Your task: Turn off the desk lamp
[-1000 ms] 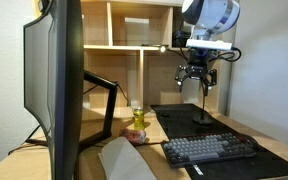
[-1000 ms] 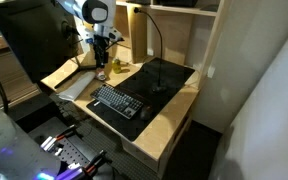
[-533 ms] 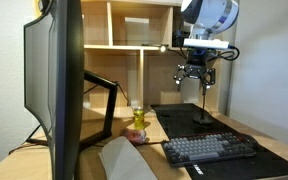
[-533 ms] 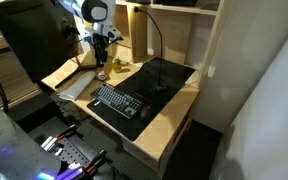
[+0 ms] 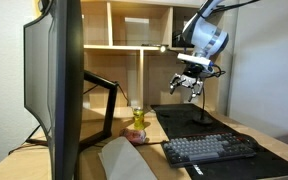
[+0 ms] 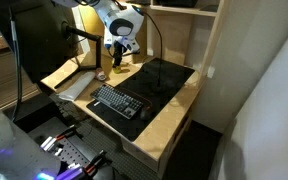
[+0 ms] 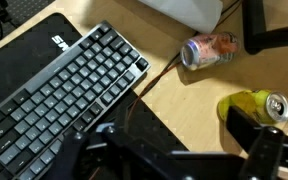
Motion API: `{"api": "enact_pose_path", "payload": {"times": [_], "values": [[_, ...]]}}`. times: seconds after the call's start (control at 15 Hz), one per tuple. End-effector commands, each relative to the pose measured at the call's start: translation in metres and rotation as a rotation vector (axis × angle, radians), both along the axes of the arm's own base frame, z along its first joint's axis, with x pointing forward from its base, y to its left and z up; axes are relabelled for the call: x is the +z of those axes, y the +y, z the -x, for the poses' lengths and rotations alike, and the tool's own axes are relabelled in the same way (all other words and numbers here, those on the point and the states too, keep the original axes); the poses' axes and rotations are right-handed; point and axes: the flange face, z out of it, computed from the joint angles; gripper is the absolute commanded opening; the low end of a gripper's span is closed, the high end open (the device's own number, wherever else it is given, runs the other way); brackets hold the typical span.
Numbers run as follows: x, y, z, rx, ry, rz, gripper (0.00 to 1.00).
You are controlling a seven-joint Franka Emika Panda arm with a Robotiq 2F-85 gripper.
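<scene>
While tilted above the desk (image 6: 176,112), gripper (image 5: 190,88) hangs spread, empty, near desk lamp (image 5: 205,105).

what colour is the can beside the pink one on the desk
Yellow, with a silver top; the can shows best in the wrist view.

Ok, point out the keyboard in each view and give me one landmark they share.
In an exterior view: the keyboard lies lower right, near the desk's front edge.
In an exterior view: keyboard left of centre, angled.
Wrist view: keyboard fills the left half, diagonally.
Shared landmark: the black desk mat under it.
</scene>
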Motion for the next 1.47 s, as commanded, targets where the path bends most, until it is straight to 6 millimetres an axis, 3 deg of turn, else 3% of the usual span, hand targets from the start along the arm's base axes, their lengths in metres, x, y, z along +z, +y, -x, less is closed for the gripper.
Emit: {"api": "enact_pose_path", "payload": {"times": [0.0,0.13,0.2,0.6,0.67,0.8,1.0,1.2,1.4], "values": [[0.0,-0.001,-0.003,-0.006,0.001,-0.001,1.0],[-0.01,-0.001,-0.009,-0.025,0.035,0.017,1.0],[-0.024,-0.004,-0.021,-0.118,0.053,0.002,1.0],[-0.062,-0.026,-0.078,-0.454,0.053,-0.13,1.0],[-0.056,-0.021,-0.058,-0.37,0.053,-0.094,1.0],[-0.066,-0.023,-0.062,-0.381,0.059,-0.093,1.0],[-0.06,-0.02,-0.062,-0.376,0.052,-0.095,1.0],[-0.086,-0.018,-0.087,-0.545,0.108,-0.171,1.0],[-0.087,-0.022,-0.112,-0.692,0.078,-0.256,1.0]]}}
